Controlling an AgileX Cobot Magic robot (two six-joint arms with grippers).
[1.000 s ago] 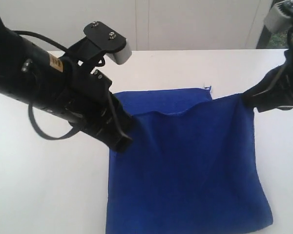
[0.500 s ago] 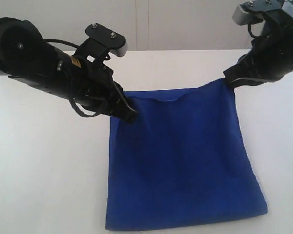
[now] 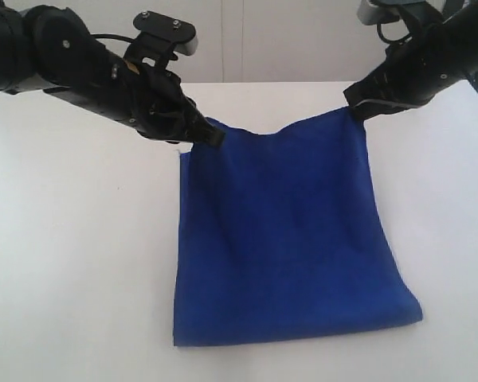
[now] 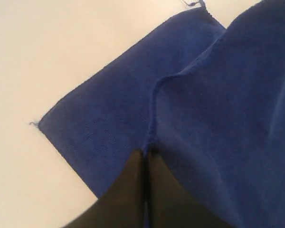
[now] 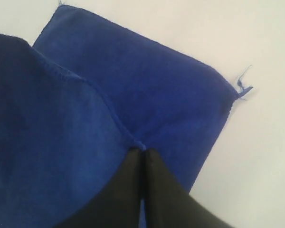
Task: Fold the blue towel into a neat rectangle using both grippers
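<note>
The blue towel (image 3: 287, 239) hangs stretched between my two grippers above the white table, its lower end still resting on the tabletop near the front. My left gripper (image 3: 215, 139) is shut on the towel's upper left corner, and my right gripper (image 3: 353, 107) is shut on the upper right corner. In the left wrist view the black fingers (image 4: 133, 185) pinch the hem of the towel (image 4: 213, 109), with a lower layer lying flat beneath. The right wrist view shows its fingers (image 5: 156, 190) clamped on the towel's hem (image 5: 61, 133), and a loose thread (image 5: 243, 84) at a corner of the lower layer.
The white table (image 3: 80, 263) spreads around the towel on the left and right. A pale wall (image 3: 287, 40) rises behind the table's far edge.
Both grippers have come down and moved toward the back of the table with the towel corners. The towel's near edge has slid back, and the hanging sheet is lower and narrower.
</note>
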